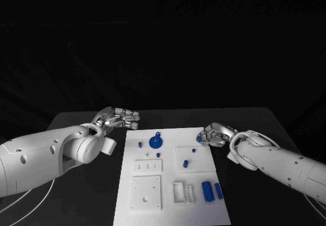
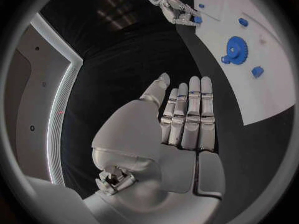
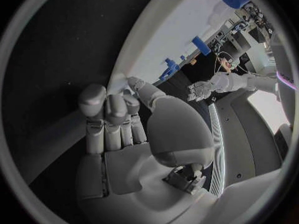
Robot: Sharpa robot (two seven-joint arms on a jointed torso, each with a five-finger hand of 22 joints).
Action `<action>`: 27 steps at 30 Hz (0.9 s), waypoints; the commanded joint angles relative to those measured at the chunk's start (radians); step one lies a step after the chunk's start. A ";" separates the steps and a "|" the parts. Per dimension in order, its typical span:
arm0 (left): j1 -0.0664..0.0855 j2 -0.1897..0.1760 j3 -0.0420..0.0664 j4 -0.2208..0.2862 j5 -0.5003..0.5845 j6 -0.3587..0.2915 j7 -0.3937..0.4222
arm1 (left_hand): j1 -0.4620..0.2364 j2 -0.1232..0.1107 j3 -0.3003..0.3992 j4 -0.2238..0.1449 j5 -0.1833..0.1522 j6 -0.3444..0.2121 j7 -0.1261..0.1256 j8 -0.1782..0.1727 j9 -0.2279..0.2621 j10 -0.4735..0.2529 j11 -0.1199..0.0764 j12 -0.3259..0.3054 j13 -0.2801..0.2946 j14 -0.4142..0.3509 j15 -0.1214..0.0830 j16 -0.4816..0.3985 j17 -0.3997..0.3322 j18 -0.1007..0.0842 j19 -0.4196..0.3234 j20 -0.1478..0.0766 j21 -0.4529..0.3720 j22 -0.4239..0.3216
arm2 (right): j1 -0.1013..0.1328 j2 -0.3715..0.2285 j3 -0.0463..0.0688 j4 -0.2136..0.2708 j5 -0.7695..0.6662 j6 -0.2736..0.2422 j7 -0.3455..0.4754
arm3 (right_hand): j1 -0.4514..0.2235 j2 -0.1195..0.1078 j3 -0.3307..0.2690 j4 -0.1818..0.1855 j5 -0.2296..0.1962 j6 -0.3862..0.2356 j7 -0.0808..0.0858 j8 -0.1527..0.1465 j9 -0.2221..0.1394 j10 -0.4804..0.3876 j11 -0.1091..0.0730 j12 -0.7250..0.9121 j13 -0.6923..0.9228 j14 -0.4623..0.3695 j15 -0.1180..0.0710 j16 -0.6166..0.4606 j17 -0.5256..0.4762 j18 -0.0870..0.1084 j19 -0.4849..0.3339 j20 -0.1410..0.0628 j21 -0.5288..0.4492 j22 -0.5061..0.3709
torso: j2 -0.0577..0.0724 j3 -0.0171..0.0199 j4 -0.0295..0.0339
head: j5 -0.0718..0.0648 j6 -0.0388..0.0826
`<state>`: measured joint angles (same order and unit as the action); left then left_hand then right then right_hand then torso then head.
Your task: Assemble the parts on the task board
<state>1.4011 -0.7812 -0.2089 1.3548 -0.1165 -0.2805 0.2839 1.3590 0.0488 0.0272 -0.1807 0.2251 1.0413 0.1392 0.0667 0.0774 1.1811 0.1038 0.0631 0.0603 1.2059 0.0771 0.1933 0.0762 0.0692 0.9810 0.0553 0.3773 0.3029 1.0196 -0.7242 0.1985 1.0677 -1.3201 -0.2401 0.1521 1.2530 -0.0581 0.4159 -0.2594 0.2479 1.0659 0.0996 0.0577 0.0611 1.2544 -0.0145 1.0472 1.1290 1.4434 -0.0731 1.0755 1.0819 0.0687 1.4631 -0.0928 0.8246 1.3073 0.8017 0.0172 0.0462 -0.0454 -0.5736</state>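
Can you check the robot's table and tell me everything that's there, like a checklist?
Surface: black table, white board in the middle.
Job's things: blue gear at the board's far end, two blue cylinders at the near end, small blue bits between.
Clutter: nothing seen.
Robot hands: left robot hand off the board, holding nothing; right robot hand at the board's edge, seemingly pinching a small part.
Cables: white cables under the left arm.
Surroundings: dark backdrop.
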 commanded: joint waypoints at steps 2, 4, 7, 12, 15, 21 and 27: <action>0.001 0.001 0.001 0.002 -0.003 0.017 0.003 | -0.001 -0.002 0.000 -0.006 -0.005 -0.008 0.002 -0.003 0.001 -0.003 0.003 -0.002 -0.001 -0.006 0.002 -0.003 -0.001 0.005 0.001 0.003 0.003 0.001 | -0.001 0.004 0.000 -0.001 -0.001 0.022 0.013 | -0.008 0.000 0.010 -0.001 -0.010 0.000 -0.006 0.004 0.001 0.002 -0.004 0.005 0.002 0.001 -0.009 -0.003 0.002 0.003 -0.003 -0.009 0.004 0.097 | 0.000 0.0002 -0.0009 | 0.001 -0.002; 0.001 0.001 0.001 0.002 -0.003 0.018 0.002 | -0.001 -0.002 0.000 -0.006 -0.005 -0.008 0.002 -0.003 0.001 -0.003 0.003 -0.002 -0.001 -0.006 0.002 -0.003 -0.001 0.005 0.001 0.003 0.003 0.001 | -0.001 0.005 0.000 -0.001 -0.002 0.024 0.013 | -0.007 0.000 0.011 -0.001 -0.010 0.000 -0.007 0.004 0.001 0.001 -0.005 0.005 0.002 0.001 -0.010 -0.003 0.002 0.003 -0.003 -0.009 0.004 0.098 | 0.001 0.0000 -0.0015 | 0.001 -0.002; 0.001 0.001 0.001 0.003 -0.004 0.019 0.001 | -0.001 -0.002 0.000 -0.006 -0.005 -0.008 0.002 -0.003 0.001 -0.003 0.003 -0.002 -0.001 -0.006 0.002 -0.003 -0.001 0.005 0.001 0.003 0.003 0.001 | -0.001 0.007 0.000 -0.001 -0.002 0.022 0.012 | -0.008 -0.006 0.006 -0.002 -0.005 -0.005 -0.007 0.004 0.001 0.002 -0.005 0.004 0.002 0.001 -0.011 -0.004 0.001 0.002 -0.003 -0.011 0.005 0.098 | 0.001 -0.0001 -0.0010 | 0.001 -0.003; 0.001 0.001 0.001 0.003 -0.005 0.021 -0.002 | -0.002 0.000 -0.001 -0.007 -0.007 -0.008 0.002 -0.004 0.001 -0.004 0.003 -0.002 -0.001 -0.006 0.002 -0.003 -0.001 0.005 -0.002 0.003 0.005 0.004 | -0.001 0.010 0.000 -0.003 -0.003 0.015 0.009 | -0.004 -0.014 -0.022 0.003 0.001 -0.026 0.003 0.005 0.001 0.004 0.005 0.002 0.000 0.002 -0.005 -0.004 0.002 0.003 -0.003 -0.008 0.003 0.097 | 0.000 0.0000 -0.0004 | 0.002 -0.002; 0.001 0.000 0.001 0.003 -0.005 0.023 -0.004 | -0.003 -0.001 -0.002 -0.007 -0.008 -0.010 0.002 -0.004 0.000 -0.004 0.004 -0.002 -0.001 -0.006 0.002 -0.003 -0.001 0.004 -0.002 0.003 0.005 0.004 | -0.001 0.011 0.000 -0.004 -0.003 0.013 0.007 | 0.004 -0.012 -0.049 0.006 0.003 -0.029 0.005 0.004 0.001 0.004 0.007 0.002 -0.001 0.001 -0.003 -0.005 0.002 0.006 -0.002 -0.004 0.002 0.097 | 0.000 -0.0001 0.0000 | 0.002 -0.003; 0.001 0.001 0.001 0.002 -0.006 0.026 -0.008 | -0.003 -0.001 -0.003 -0.007 -0.009 -0.013 0.003 -0.004 0.000 -0.006 0.004 -0.002 -0.001 -0.006 0.003 -0.003 -0.001 0.004 -0.002 0.004 0.005 0.004 | -0.001 0.014 0.000 -0.004 -0.003 0.010 0.003 | 0.017 -0.010 -0.146 0.021 0.014 -0.101 0.020 0.004 0.000 -0.001 0.017 -0.002 -0.008 -0.001 0.007 -0.007 0.000 0.014 -0.001 0.007 -0.007 0.096 | 0.000 0.0002 -0.0021 | 0.003 -0.001; 0.001 0.002 0.001 0.001 -0.006 0.030 -0.011 | -0.003 -0.001 -0.003 -0.007 -0.009 -0.013 0.003 -0.004 0.000 -0.006 0.004 -0.002 -0.001 -0.006 0.003 -0.003 -0.001 0.004 -0.002 0.004 0.005 0.004 | -0.001 0.016 0.000 -0.005 -0.003 0.011 0.001 | 0.024 -0.002 -0.166 0.020 0.009 -0.090 0.019 0.003 0.000 -0.001 0.019 -0.001 -0.009 -0.001 0.007 -0.005 0.000 0.016 0.000 0.008 -0.009 0.096 | 0.000 0.0003 -0.0005 | 0.001 -0.002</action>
<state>1.4011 -0.7805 -0.2089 1.3546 -0.1184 -0.2696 0.2738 1.3590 0.0488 0.0244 -0.1835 0.2195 1.0377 0.1428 0.0667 0.0774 1.1811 0.1038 0.0631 0.0603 1.2059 0.0771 0.1933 0.0763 0.0691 0.9810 0.0554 0.3773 0.3060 1.0198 -0.7094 0.1984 1.0629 -1.3197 -0.2374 0.1524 1.2684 -0.0641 0.2541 -0.2386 0.2595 0.9705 0.1194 0.0577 0.0610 1.2543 -0.0032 1.0472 1.1213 1.4428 -0.0727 1.0755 1.0825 0.0686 1.4633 -0.0927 0.8206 1.3081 0.8020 0.0172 0.0449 -0.0430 -0.5748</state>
